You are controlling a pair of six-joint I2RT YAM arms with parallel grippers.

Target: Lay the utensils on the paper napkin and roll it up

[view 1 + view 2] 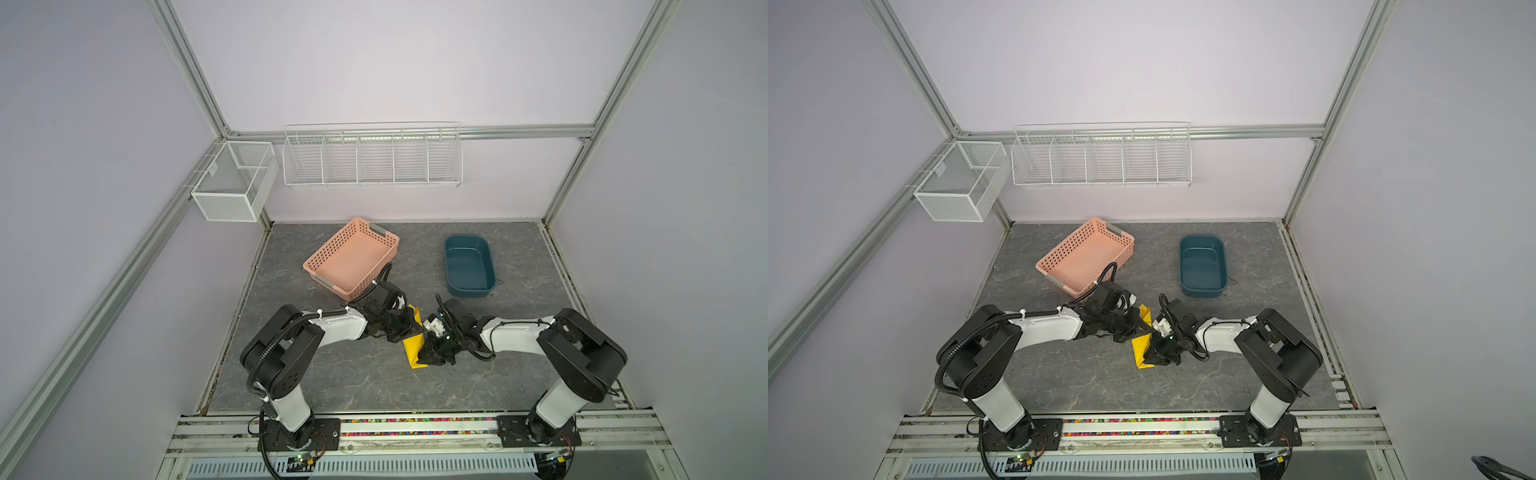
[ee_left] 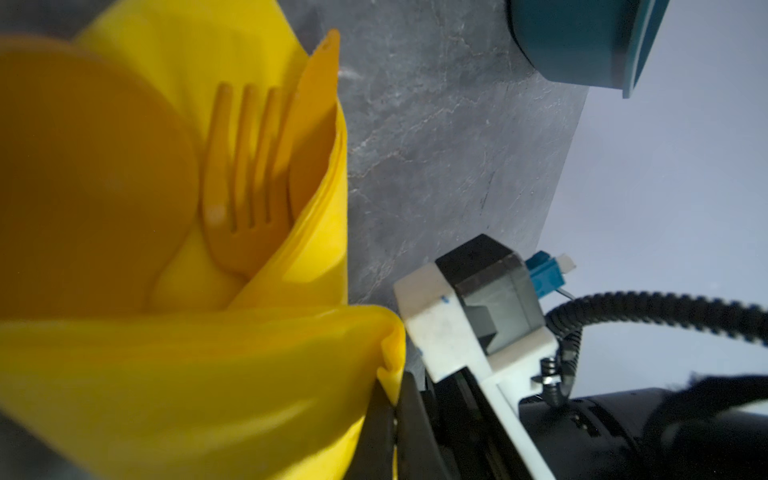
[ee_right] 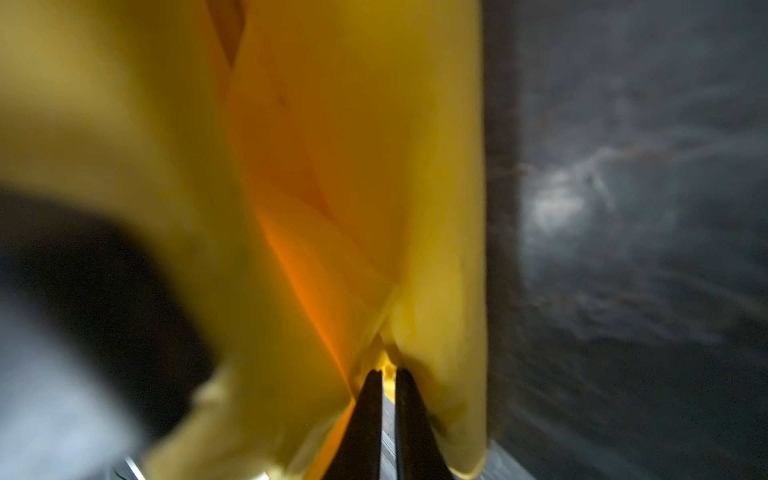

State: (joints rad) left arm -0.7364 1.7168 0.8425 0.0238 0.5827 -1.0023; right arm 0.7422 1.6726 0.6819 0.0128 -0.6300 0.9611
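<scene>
Left wrist view, paper napkin [image 2: 199,374]: bright yellow, thin, softly creased, folded around utensils [image 2: 257,232].
Shapes: fork [image 2: 245,166] with tines, pointed knife [image 2: 313,124], round spoon [image 2: 83,174]; 3 pieces, orange-gold, smooth.
left gripper [image 2: 395,415]: closed, pinching napkin corner.
right gripper [image 3: 388,399]: almost closed, nipping napkin edge.
Place: grey marbled table [image 1: 478,374], between the 2 grippers.

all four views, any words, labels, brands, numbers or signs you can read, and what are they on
No readable text in any view.
Tag on the white mesh bin: too small to read.
Blue mark on the white camera mount: a smudge, not a letter.
Pink basket, teal tub, paper napkin, fork: no print showing.
</scene>
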